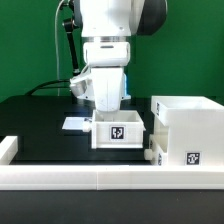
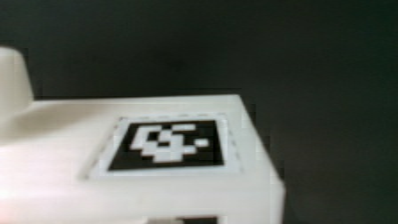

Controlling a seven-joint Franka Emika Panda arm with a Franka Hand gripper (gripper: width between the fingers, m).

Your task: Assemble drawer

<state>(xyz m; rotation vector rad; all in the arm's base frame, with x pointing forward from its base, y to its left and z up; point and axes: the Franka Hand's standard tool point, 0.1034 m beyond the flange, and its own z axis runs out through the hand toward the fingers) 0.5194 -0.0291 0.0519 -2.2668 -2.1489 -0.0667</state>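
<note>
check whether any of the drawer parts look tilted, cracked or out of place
Nothing stands out, except that the drawer is out of its shell. The small tray box sits upright and level under the arm, and the large shell stands square beside it on the exterior view's right. No cracks show; the wrist view is blurred.

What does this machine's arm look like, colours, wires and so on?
The arm is glossy white and rounded, with a black joint up on the exterior view's right and a thin dark band above the wrist. Black cables run down its other side. The pincer is a white boxy block with a small pale box on its side. No markings show on it.
</note>
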